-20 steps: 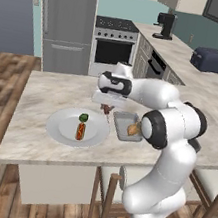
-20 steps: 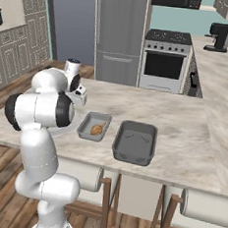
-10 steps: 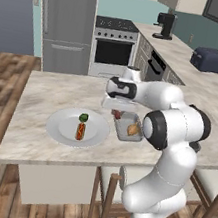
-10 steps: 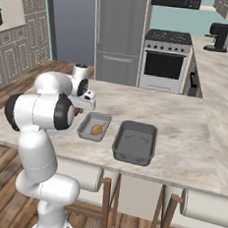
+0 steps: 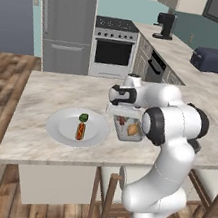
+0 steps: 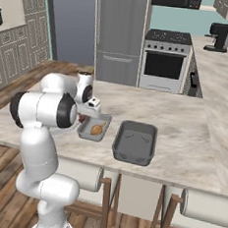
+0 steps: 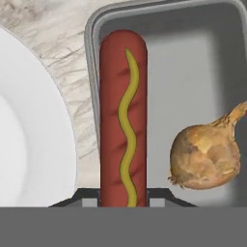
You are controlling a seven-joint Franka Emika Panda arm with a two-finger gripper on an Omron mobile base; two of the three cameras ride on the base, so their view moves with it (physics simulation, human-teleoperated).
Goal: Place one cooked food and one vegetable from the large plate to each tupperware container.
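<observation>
The reddish-brown sausage (image 7: 123, 116), striped with wavy yellow mustard, ran lengthwise away from the gripper (image 7: 123, 195), whose fingers pinched its near end. It hung over the light grey tray (image 7: 193, 58) beside the tan onion (image 7: 205, 154). A second earlier the hand was nearer the plate (image 5: 60, 125).

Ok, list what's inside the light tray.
In the light tray lies an onion. The gripper holds a sausage over the tray's left edge. The rest of the tray floor is bare.
</observation>
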